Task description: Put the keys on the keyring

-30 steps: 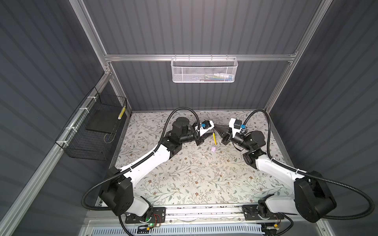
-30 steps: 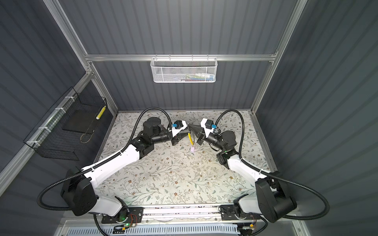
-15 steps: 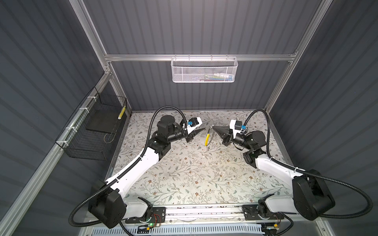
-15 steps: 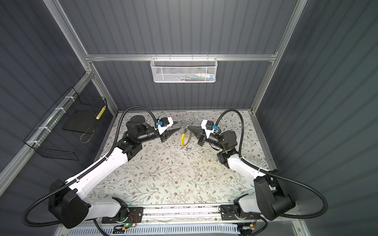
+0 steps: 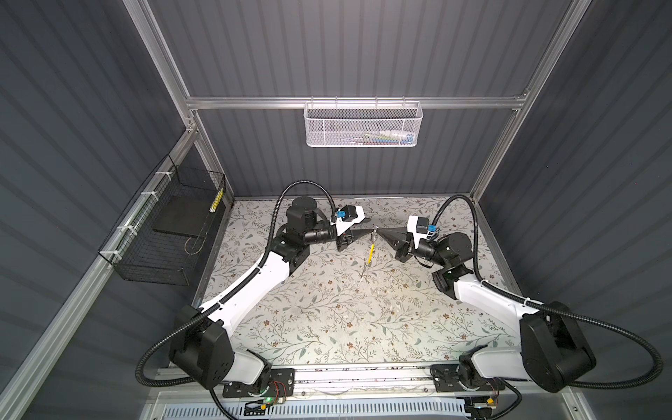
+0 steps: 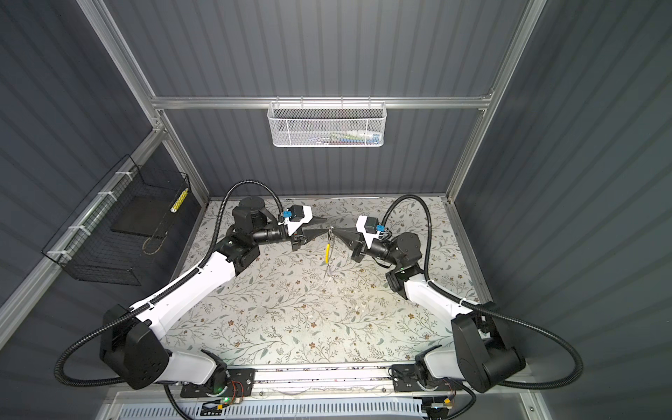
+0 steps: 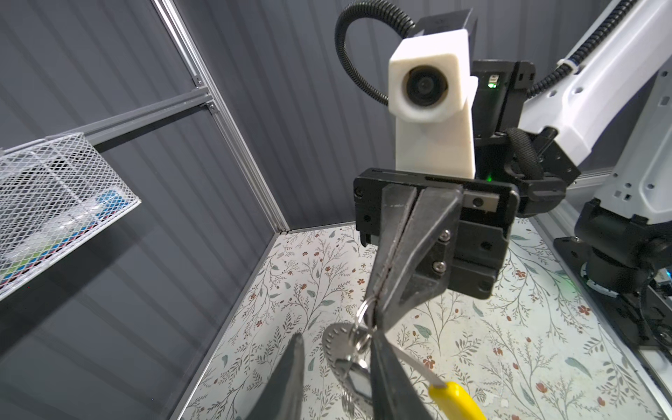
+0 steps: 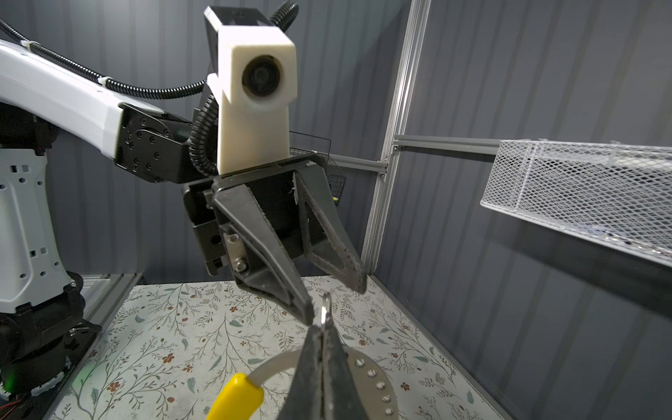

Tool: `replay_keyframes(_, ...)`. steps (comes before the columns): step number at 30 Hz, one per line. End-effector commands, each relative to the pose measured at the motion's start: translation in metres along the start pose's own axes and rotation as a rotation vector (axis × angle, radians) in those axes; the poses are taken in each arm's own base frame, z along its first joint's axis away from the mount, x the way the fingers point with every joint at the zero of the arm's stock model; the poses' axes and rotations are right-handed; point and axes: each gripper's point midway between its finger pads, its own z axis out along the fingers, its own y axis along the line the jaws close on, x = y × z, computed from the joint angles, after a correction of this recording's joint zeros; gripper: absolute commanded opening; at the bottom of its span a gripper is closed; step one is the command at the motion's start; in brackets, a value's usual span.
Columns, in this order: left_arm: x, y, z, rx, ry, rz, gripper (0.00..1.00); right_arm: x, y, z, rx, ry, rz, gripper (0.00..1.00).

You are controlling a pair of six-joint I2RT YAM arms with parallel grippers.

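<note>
The keyring (image 8: pixel 271 365) is held by the right gripper (image 5: pixel 377 228), jaws fully closed on it, well above the counter (image 5: pixel 327 309) towards the back. It is hung edge-on in both top views, with the yellow tag (image 5: pixel 370 253) part-way down. A small ring (image 8: pixel 326 309) is seen poking past the right tips. The left gripper (image 5: pixel 371 224) is set tip-to-tip with it, jaws partly open astride that ring with nothing gripped. Contact cannot be told. A perforated disc (image 7: pixel 340 347) is hung below. The keys cannot be made out.

Over the table's (image 5: pixel 327 327) rear middle, the keyring (image 5: pixel 370 252) hangs just below the facing left claw (image 5: pixel 371 224) and right claw (image 5: pixel 378 229).
</note>
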Motion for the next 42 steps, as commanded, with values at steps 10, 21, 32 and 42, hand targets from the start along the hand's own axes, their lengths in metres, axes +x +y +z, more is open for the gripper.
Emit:
replay_keyframes(10,-0.006,-0.002,0.007,0.092,-0.035,-0.022,0.11,-0.014,0.004,0.001,-0.035,-0.025,-0.047,0.0)
replay_keyframes(21,-0.007,0.006,0.002,0.094,0.126,0.036,0.0,0.002,-0.027,-0.016,0.187,0.14,-0.147,0.28)
replay_keyframes(32,0.018,-0.01,0.01,0.139,0.465,0.154,0.0,0.002,-0.019,-0.026,0.142,0.264,-0.246,0.26)
replay_keyframes(42,0.014,-0.017,0.013,0.152,0.551,0.221,0.0,0.007,0.001,-0.025,0.046,0.257,-0.201,0.23)
